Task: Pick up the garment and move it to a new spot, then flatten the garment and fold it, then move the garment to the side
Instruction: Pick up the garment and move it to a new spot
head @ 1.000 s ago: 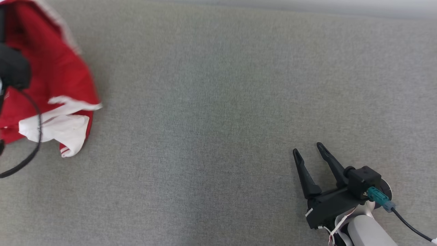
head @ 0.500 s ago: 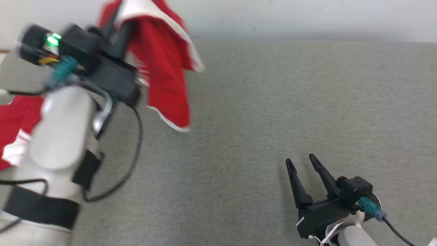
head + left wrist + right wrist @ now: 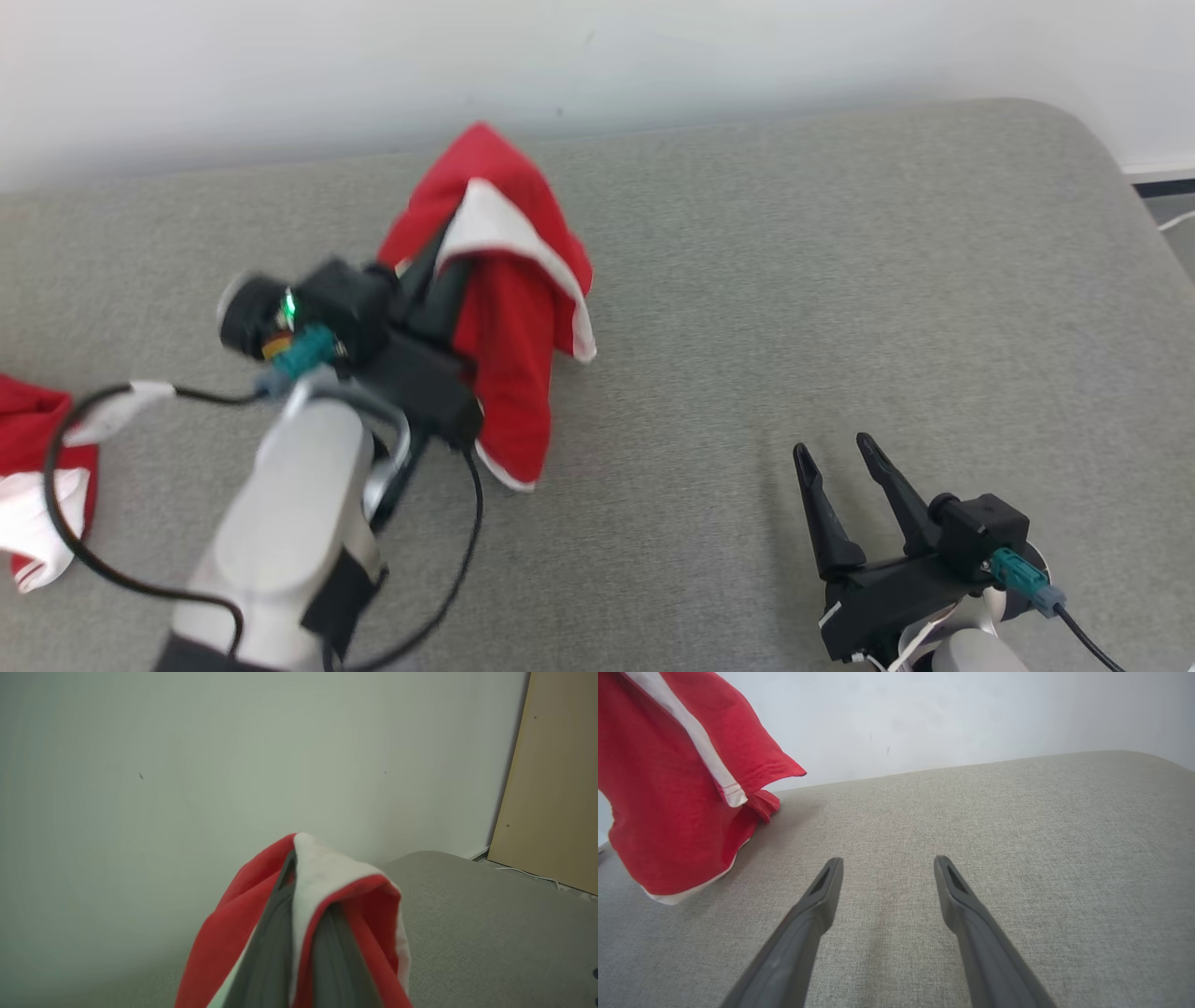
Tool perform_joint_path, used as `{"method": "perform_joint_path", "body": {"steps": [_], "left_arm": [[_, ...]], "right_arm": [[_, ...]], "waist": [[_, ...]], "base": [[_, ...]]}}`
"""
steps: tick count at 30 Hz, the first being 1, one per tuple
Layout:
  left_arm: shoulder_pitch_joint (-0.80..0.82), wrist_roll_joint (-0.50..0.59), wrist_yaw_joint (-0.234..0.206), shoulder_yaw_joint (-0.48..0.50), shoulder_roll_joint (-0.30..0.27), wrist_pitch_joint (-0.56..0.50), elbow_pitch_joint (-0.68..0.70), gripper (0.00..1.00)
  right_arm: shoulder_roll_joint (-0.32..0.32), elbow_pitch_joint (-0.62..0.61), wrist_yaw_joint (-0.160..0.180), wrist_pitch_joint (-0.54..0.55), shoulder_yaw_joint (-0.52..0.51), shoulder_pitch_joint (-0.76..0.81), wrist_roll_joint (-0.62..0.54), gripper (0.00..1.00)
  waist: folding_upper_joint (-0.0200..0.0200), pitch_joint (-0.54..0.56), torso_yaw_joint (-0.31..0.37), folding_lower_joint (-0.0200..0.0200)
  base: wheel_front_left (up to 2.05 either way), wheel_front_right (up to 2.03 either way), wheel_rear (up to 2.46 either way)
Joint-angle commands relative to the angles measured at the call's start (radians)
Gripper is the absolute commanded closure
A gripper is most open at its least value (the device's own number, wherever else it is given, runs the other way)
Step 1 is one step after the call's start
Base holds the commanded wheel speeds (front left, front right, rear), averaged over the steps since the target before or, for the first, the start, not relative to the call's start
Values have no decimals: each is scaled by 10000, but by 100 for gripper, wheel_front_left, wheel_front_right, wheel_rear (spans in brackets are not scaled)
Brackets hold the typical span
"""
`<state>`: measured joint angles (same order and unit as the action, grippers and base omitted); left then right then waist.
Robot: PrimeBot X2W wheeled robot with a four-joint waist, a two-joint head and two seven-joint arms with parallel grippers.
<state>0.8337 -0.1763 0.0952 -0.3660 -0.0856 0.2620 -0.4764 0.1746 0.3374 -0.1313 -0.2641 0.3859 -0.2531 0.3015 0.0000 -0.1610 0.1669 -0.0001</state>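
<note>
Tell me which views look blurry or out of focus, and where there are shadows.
Head view: the back of the left gripper is motion-smeared, the rest sharp. Left wrist view: the garment and fingers near the lens are soft. Right wrist view: crisp weave on the grey cushion, a faint shadow under the garment's hem, right gripper sharp.

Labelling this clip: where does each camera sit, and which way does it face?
Head: looks down on the grey fabric surface; left gripper shut on red garment, right gripper open.
Left wrist: faces the wall along its fingers, pinching the garment.
Right wrist: looks across the surface between its open fingers.
Shared: all three show the garment.
</note>
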Motion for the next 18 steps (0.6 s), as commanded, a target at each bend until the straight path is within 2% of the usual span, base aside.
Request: {"method": "perform_joint_path", "body": {"steps": [1, 7, 11, 12, 13, 14, 18], "left_arm": [[-465, -34, -22, 56, 78, 40, -33, 100], [-1861, -248, -99, 298, 263, 40, -254, 100], [-2564, -168, -309, 480, 312, 41, -535, 100], [-2722, -150, -360, 543, 313, 41, -597, 82], [-2867, -44, -358, 528, 320, 41, -689, 50], [-2993, 11, -368, 536, 331, 41, -800, 0], [-3411, 265, -545, 804, 329, 41, -849, 0]], "right_arm": [[7, 3, 10, -6, 16, 183, 37, 0], [33, 48, 10, -6, 29, 243, 65, 0], [1, 7, 10, -5, -14, 140, 46, 0], [-7, 3, 10, -5, -7, 124, 41, 0], [-18, 2, 10, -5, 17, 120, 35, 0], [-23, 4, 10, -5, 32, 126, 36, 0], [-1, 15, 10, -5, 26, 139, 82, 0]], "waist": [[0, 146, 285, 1], [0, 337, 386, 1], [0, 413, 396, 1], [0, 441, 396, 1], [0, 464, 400, 1], [0, 488, 400, 1], [0, 590, 419, 1]], "base": [[0, 0, 0], [0, 0, 0], [0, 0, 0], [0, 0, 0], [0, 0, 0], [0, 0, 0], [0, 0, 0]]}}
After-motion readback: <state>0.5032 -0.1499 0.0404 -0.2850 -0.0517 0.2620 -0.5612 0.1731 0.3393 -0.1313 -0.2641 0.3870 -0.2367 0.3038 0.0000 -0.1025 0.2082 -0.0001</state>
